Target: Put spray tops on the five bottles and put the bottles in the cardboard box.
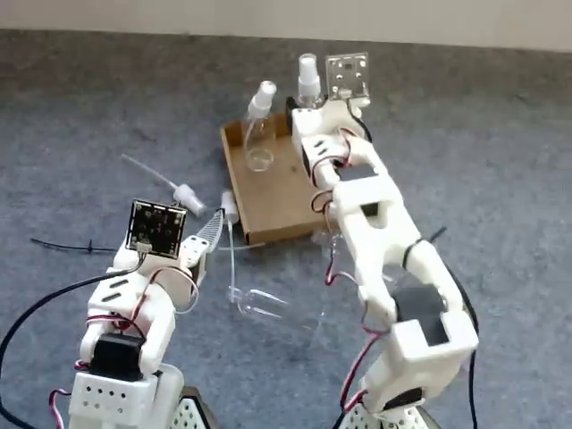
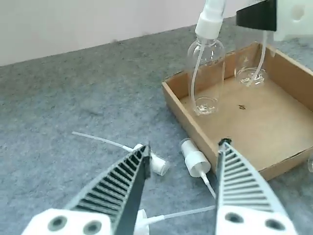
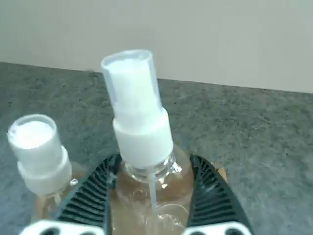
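Note:
The cardboard box [image 1: 268, 201] lies on the grey carpet. Two clear bottles with white spray tops stand in it. One bottle [image 1: 259, 134] [image 2: 207, 73] [image 3: 39, 152] stands free near the box's far left corner. My right gripper [image 1: 315, 118] [image 3: 152, 188] is shut on the other bottle [image 1: 309, 82] [image 3: 142, 132], its fingers on both sides of the shoulder. My left gripper [image 1: 213, 232] [image 2: 183, 147] hangs open over two loose spray tops [image 2: 157, 164] [image 2: 194, 163] beside the box's near left corner. An uncapped clear bottle [image 1: 277, 308] lies on its side between the arms.
A third spray top [image 2: 142, 220] lies close under the left gripper. Long dip tubes [image 1: 234, 264] trail from the loose tops across the carpet. A black cable [image 1: 63, 245] lies at the left. The metal plate at the box's far end is the back of my right wrist camera.

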